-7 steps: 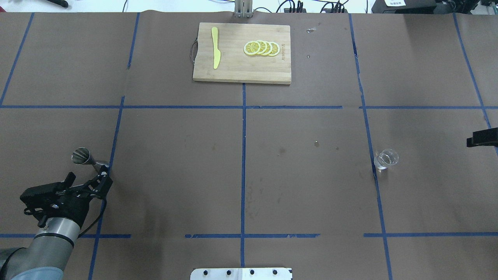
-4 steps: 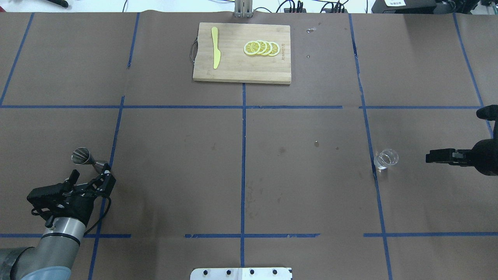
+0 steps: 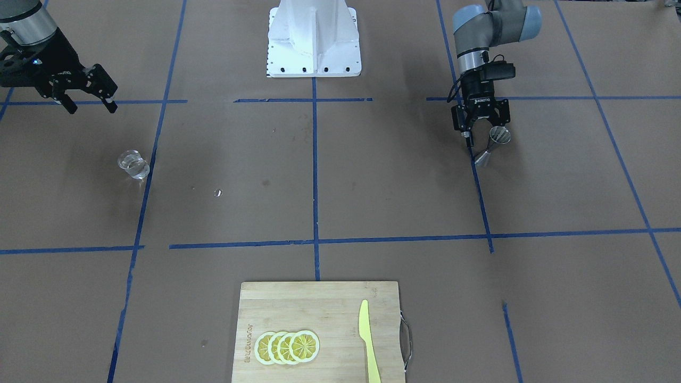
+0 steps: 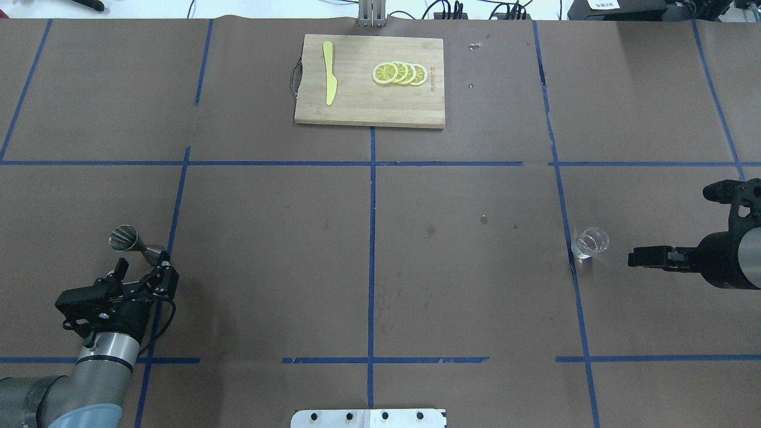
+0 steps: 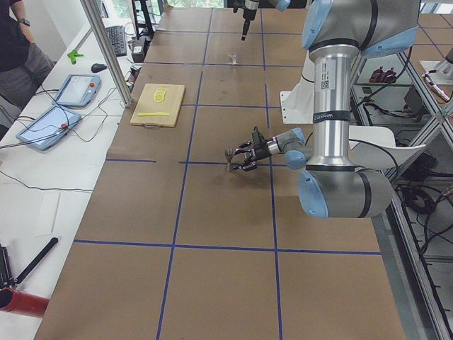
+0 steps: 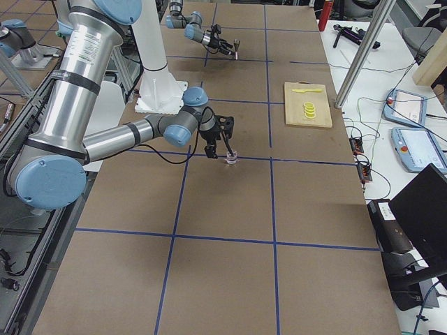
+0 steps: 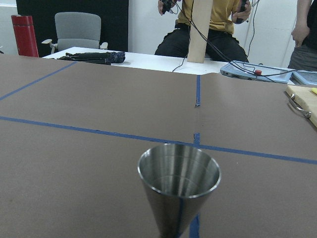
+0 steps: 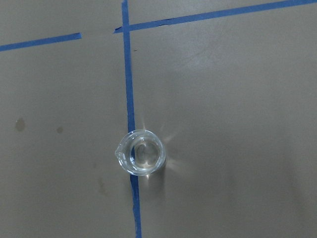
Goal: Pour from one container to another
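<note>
Overhead view, bearings taken from the tabletop centre.

- **Metal cup**: at 9 o'clock, upright, wide mouth up.
- **Left fingers**: you have them spread and low, tips right at the cup's stem. Contact cannot be told.
- **Glass**: at 3 o'clock, upright on a blue tape line. Contents cannot be told.
- **Right fingers**: you have them spread and raised, clear of the glass, at its 3 o'clock.
- **Cutting board**: at 12 o'clock, carrying lemon slices, with a yellow knife at their 9 o'clock.
</note>
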